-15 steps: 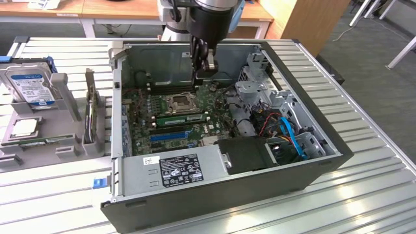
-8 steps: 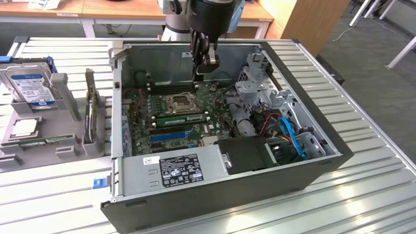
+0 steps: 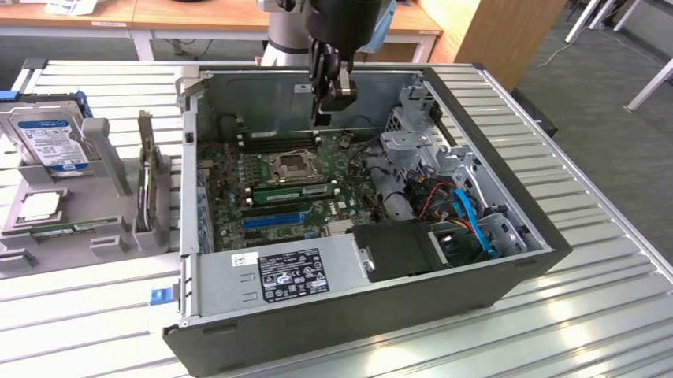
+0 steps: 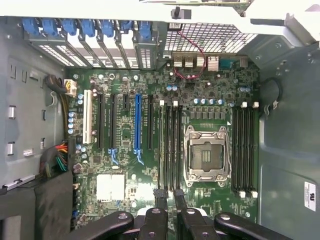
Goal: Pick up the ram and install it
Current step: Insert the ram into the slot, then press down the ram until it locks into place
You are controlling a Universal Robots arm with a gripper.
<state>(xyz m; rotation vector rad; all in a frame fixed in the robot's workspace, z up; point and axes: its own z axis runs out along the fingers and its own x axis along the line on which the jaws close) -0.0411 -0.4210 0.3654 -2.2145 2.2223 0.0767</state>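
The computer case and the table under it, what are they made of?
The computer case looks like dull grey sheet metal: thin folded walls with punched holes. The table looks like metal too, perhaps aluminium: silvery ridged slats that shine in the light.

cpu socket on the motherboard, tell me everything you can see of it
The CPU socket is a square, silvery metal frame with a hinged plate and wire levers along its edges. It lies flat on the green motherboard inside the open case. Its centre is uncovered, with no cooler on it. Banks of long black memory slots run along two opposite sides. Nothing rests on it.
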